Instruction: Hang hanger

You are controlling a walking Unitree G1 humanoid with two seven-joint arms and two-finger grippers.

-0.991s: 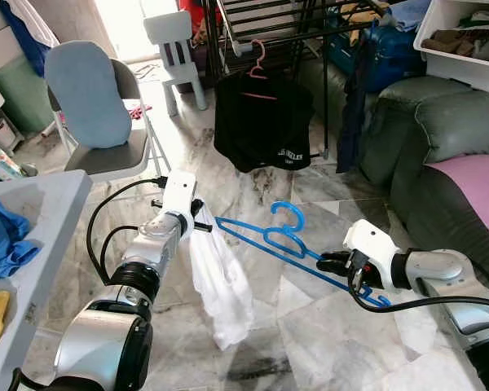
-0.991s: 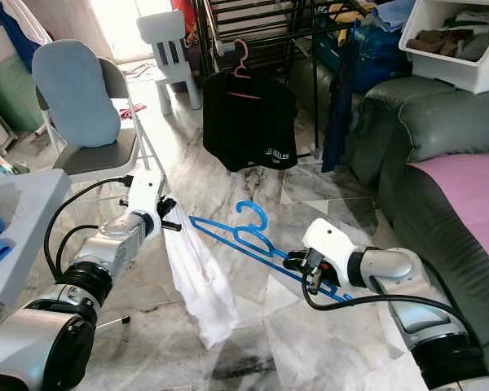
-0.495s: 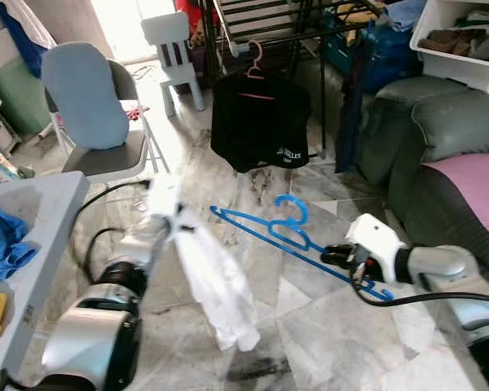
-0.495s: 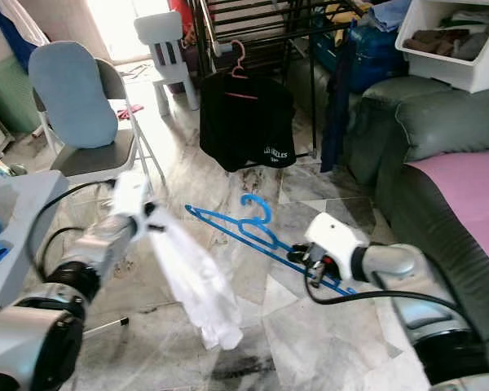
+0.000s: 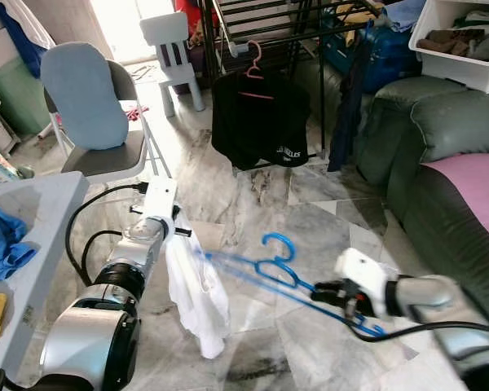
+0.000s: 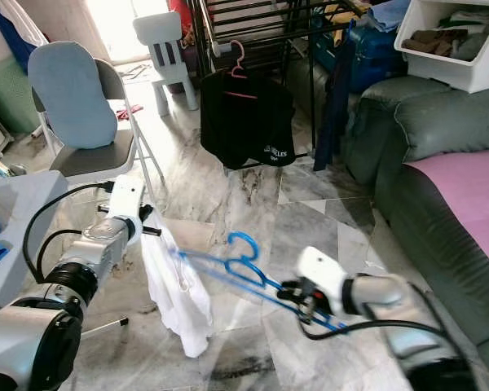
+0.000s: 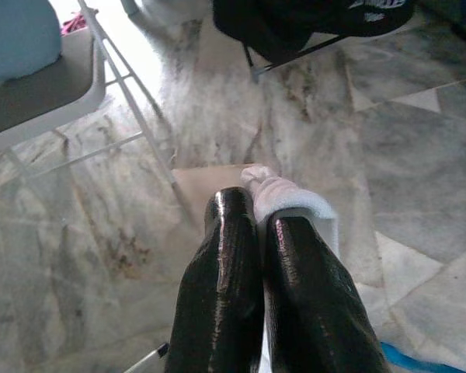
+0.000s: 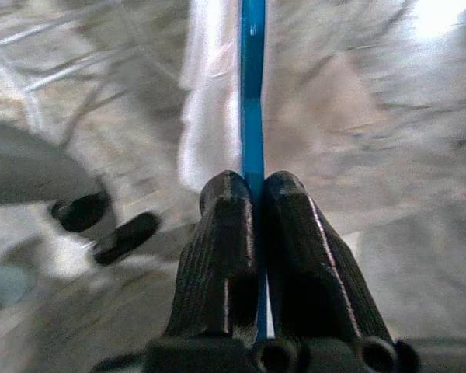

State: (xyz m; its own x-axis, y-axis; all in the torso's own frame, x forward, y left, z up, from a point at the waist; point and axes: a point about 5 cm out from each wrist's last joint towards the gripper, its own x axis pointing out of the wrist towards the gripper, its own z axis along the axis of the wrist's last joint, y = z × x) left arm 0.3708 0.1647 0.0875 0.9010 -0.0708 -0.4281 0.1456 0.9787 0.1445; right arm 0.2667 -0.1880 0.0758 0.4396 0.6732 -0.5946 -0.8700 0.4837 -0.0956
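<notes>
The blue hanger (image 5: 269,273) is held low over the marble floor (image 5: 326,204), in front of the drying rack (image 5: 265,32) where a black garment (image 5: 261,118) hangs. The right end effector (image 8: 252,210) is pinched closed on the hanger's bar. The left end effector (image 7: 260,225) is clamped on a white cloth (image 5: 194,293), which hangs beside the hanger's far tip, below the folding chair (image 5: 98,114).

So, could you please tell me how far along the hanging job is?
Done: the left gripper pinches the white garment, and the right gripper is shut on the blue hanger. In hand: the hanger's far end is at the garment. Left: dressing it fully and hooking it on the black rack.
</notes>
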